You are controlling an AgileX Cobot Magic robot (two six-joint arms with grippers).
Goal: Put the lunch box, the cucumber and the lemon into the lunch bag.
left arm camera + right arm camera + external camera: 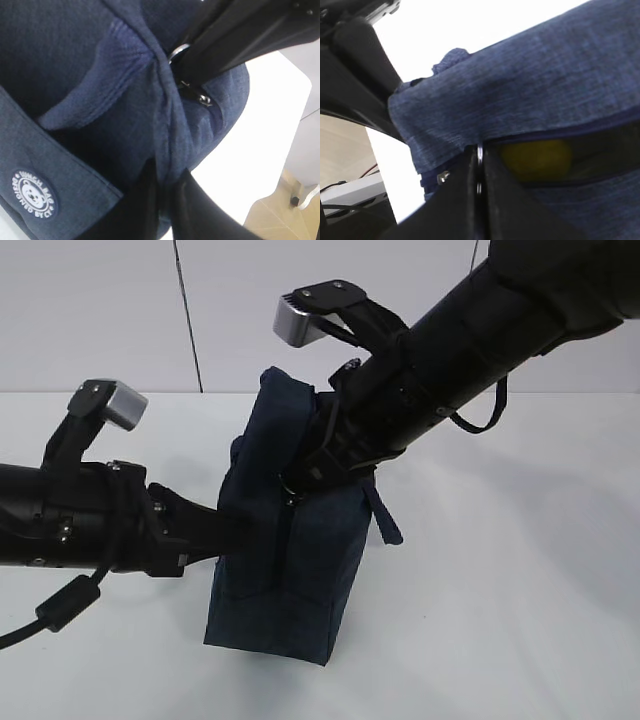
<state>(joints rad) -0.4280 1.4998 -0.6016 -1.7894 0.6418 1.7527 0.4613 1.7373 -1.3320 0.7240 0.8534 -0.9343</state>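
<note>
The navy lunch bag (pixel 285 570) stands upright mid-table. My left gripper (pixel 240 525) is shut on a fold of the bag's fabric at its left side; in the left wrist view its jaws (pixel 167 192) pinch the cloth. My right gripper (pixel 305 475) is shut on the silver ring zipper pull (pixel 479 152) at the top of the bag; the ring also shows in the left wrist view (pixel 175 51). The zipper gap is partly open and the yellow lemon (pixel 537 157) shows inside the bag (pixel 530 95). The lunch box and cucumber are hidden.
The white table (pixel 520 570) spreads round the bag. A strap handle (pixel 385 515) hangs down the bag's right side. A round bear logo patch (pixel 34 194) sits on the bag's side. A grey wall stands behind.
</note>
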